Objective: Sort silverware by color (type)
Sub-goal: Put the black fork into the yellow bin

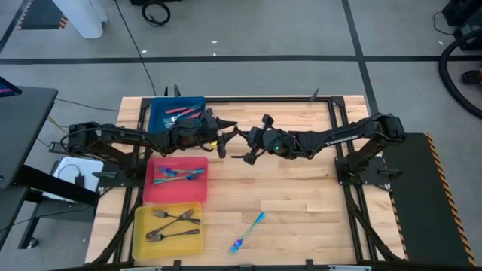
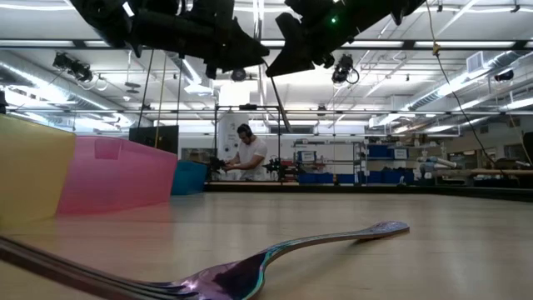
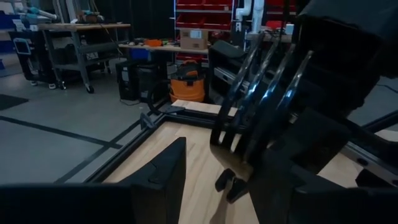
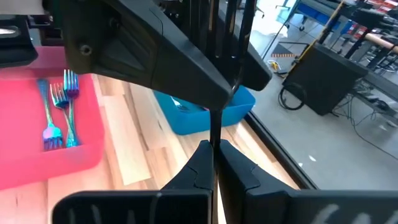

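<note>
Looking down, you see both arms meeting above the middle of the wooden table, just beside the blue tray. Your right gripper has its fingers pinched together on the thin handle of a dark metal fork, which stands upright with its tines up, right between the left gripper's parted fingers. Those left fingers are only partly open around the fork; you cannot tell whether they touch it. A blue-handled fork lies alone on bare wood near the front edge, well apart from both grippers. The red tray holds blue-handled forks, the yellow tray dark metal forks, and the blue tray red-handled pieces. Right of the trays you have open tabletop out to the black frame rail.
</note>
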Action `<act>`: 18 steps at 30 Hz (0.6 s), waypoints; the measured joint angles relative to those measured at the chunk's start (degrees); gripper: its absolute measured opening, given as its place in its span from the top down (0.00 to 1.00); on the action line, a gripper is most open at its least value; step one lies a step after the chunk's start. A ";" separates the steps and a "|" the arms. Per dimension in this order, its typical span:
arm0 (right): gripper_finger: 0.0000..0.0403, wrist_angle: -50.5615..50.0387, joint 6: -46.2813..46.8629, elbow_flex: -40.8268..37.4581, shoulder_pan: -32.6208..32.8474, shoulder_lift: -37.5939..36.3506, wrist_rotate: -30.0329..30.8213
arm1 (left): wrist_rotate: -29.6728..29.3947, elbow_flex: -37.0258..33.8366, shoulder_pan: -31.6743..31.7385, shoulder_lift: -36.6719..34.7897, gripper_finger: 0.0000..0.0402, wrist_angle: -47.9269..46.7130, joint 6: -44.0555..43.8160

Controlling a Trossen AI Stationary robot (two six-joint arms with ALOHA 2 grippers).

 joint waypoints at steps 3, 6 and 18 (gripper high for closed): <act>0.97 -0.02 0.77 0.00 0.02 0.00 -0.16 | 0.15 0.00 -0.02 0.00 0.66 0.04 -0.01; 0.97 -0.02 0.92 0.00 -0.02 0.00 -0.46 | 0.22 0.00 -0.02 0.00 0.75 -0.01 0.07; 0.96 -0.56 0.87 0.00 -0.06 0.00 -3.42 | 0.66 0.09 -0.08 -0.02 0.99 -1.01 3.07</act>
